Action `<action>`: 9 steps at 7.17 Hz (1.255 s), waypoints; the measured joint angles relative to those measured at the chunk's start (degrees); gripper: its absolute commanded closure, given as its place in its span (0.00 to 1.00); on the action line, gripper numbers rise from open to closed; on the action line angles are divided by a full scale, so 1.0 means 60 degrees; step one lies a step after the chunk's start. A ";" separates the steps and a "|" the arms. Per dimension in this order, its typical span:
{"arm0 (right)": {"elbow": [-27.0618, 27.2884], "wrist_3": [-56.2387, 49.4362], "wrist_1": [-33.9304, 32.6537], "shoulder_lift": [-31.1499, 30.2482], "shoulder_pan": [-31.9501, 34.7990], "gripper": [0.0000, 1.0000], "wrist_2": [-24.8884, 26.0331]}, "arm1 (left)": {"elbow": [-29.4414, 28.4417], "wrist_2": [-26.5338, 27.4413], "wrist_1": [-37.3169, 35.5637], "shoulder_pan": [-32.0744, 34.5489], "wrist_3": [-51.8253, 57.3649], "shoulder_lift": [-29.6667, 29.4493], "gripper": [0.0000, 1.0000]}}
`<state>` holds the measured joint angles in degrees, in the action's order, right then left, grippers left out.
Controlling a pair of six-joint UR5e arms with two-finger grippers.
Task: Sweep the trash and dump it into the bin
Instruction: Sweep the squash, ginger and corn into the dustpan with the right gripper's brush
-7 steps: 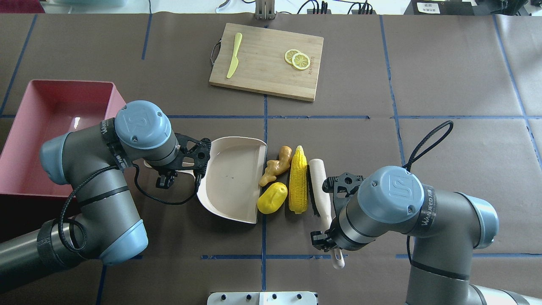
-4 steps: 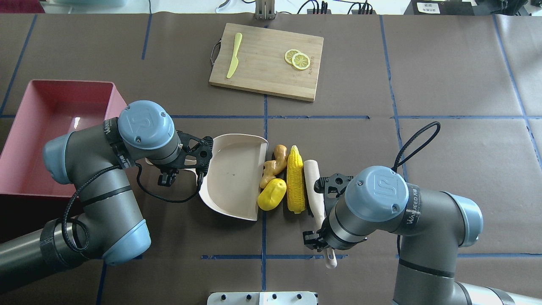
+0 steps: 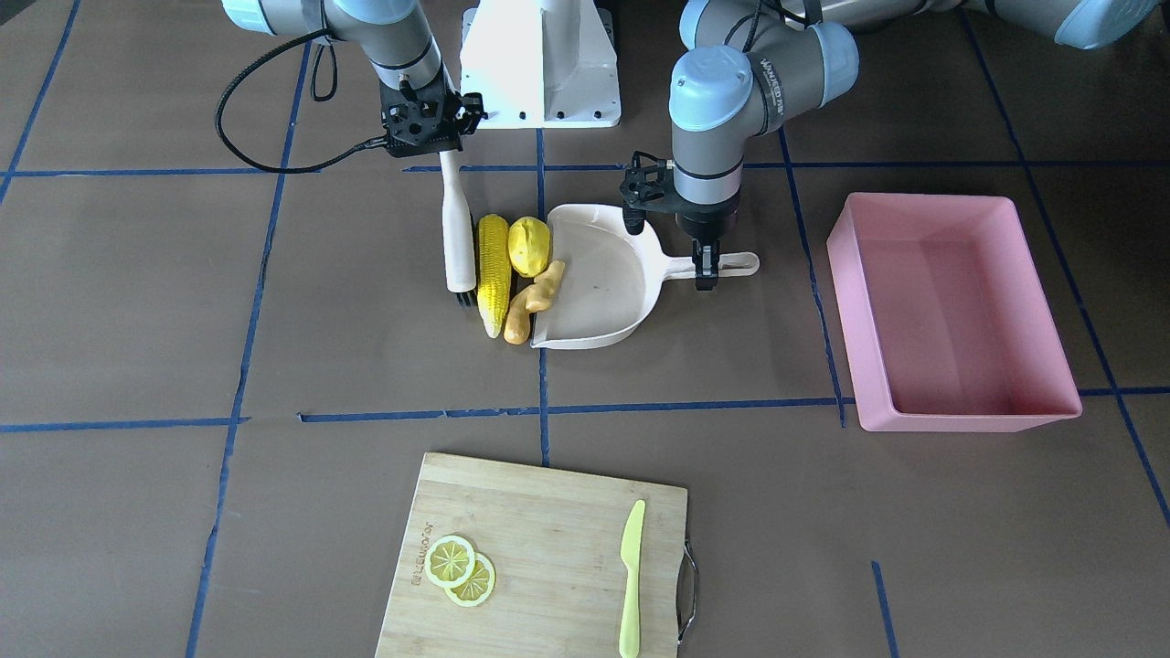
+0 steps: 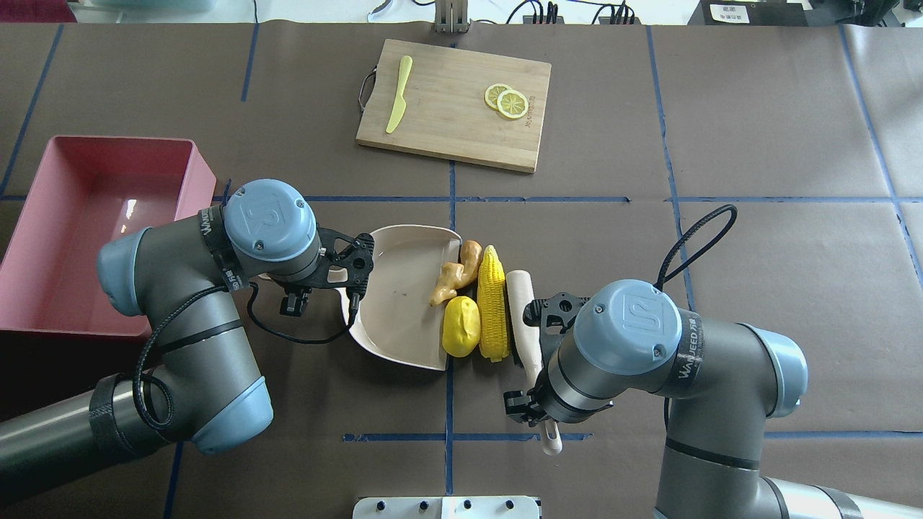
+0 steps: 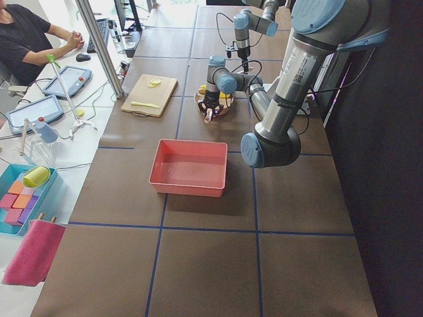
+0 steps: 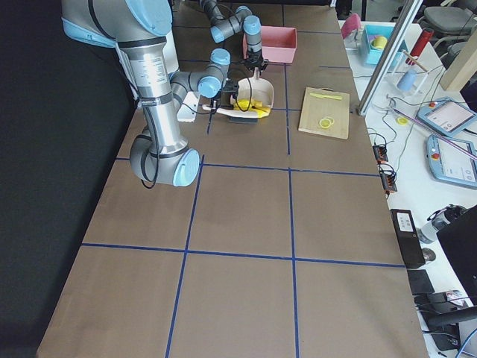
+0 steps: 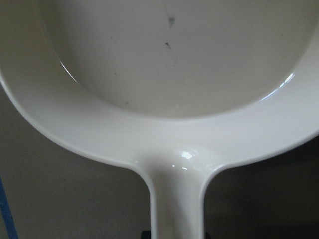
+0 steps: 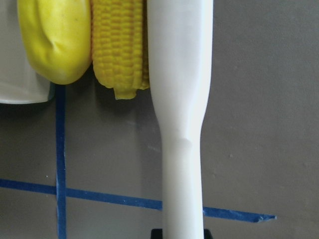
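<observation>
The right hand (image 4: 537, 417), clenching the brush (image 4: 520, 310), is pressing the seemingly stiff, light, roll-prone corn cob (image 4: 492, 303), potato lump (image 4: 461, 326) and ginger root (image 4: 454, 272) broadside against the lip of the dustpan (image 4: 396, 310), which the left hand (image 3: 703, 272) is gripping by its handle, well apart from the pink bin (image 4: 198, 169).

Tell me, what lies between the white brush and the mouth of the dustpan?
The overhead view shows the corn cob beside the brush, then the potato and the ginger root at the lip of the dustpan.
</observation>
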<state>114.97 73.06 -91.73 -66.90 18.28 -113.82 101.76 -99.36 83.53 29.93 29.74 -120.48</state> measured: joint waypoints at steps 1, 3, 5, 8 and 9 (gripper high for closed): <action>-0.0116 0.0006 0.0005 0.0167 0.0000 1.00 0.0003 | -0.0006 0.0005 -0.0004 -0.0014 -0.0058 -0.0034 0.69; -0.0343 0.0020 0.0013 0.0494 -0.0006 1.00 0.0013 | -0.0038 0.0008 -0.0011 -0.0051 -0.0204 -0.0134 0.68; -0.0594 0.0025 0.0077 0.0810 -0.0012 1.00 0.0014 | -0.0112 0.0037 -0.0018 -0.0140 -0.0399 -0.0265 0.68; -0.0741 0.0026 0.0130 0.1090 -0.0013 1.00 0.0015 | -0.0209 0.0050 -0.0008 -0.0209 -0.0513 -0.0377 0.68; -0.0726 0.0026 0.0109 0.1141 0.0035 1.00 0.0006 | -0.0203 0.0048 0.0000 -0.0216 -0.0521 -0.0377 0.68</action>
<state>110.61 73.21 -91.08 -60.05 18.49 -113.78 100.54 -99.07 83.54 28.64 26.61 -122.74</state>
